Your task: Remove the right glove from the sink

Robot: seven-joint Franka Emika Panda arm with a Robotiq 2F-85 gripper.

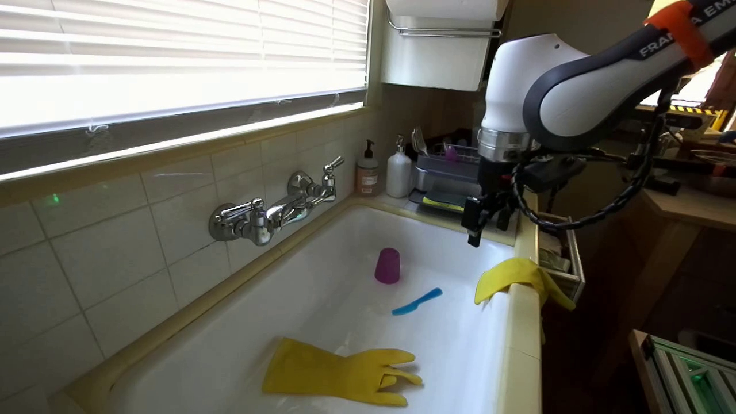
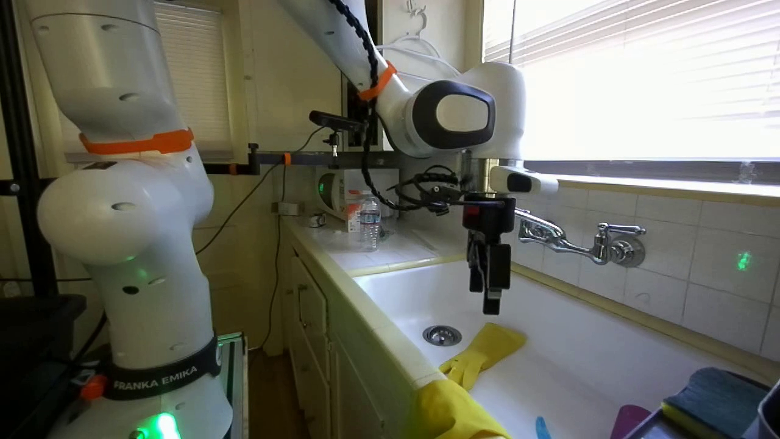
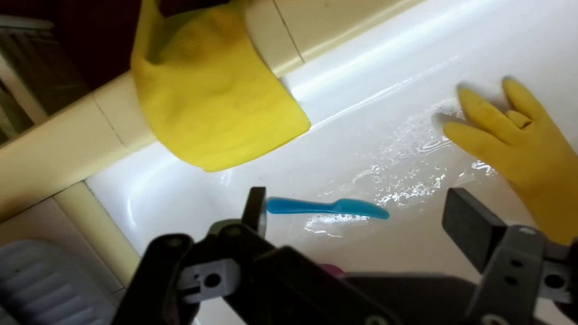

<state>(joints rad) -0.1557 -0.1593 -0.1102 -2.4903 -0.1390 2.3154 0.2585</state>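
Wrist view: claw [image 3: 361, 216] spread wide, fingers well apart, hanging above the white sink [image 1: 460, 356]. Draped yellow glove [image 3: 216, 104]: near the claw, lower than it, over the sink's rim, 1 end inside, rest hanging outside. Flat yellow glove [image 1: 339, 374]: well away from the claw, also lower, on the sink bottom, its fingers toward that same rim. Both apart from the claw; can't tell which of the 2 counts as the right glove. Blue knife [image 3: 311, 206]: below the claw, on the sink bottom, showing between the claw's fingers. Purple cup [image 1: 387, 265]: below the claw, inside the sink, mostly hidden here, whole in an exterior view.
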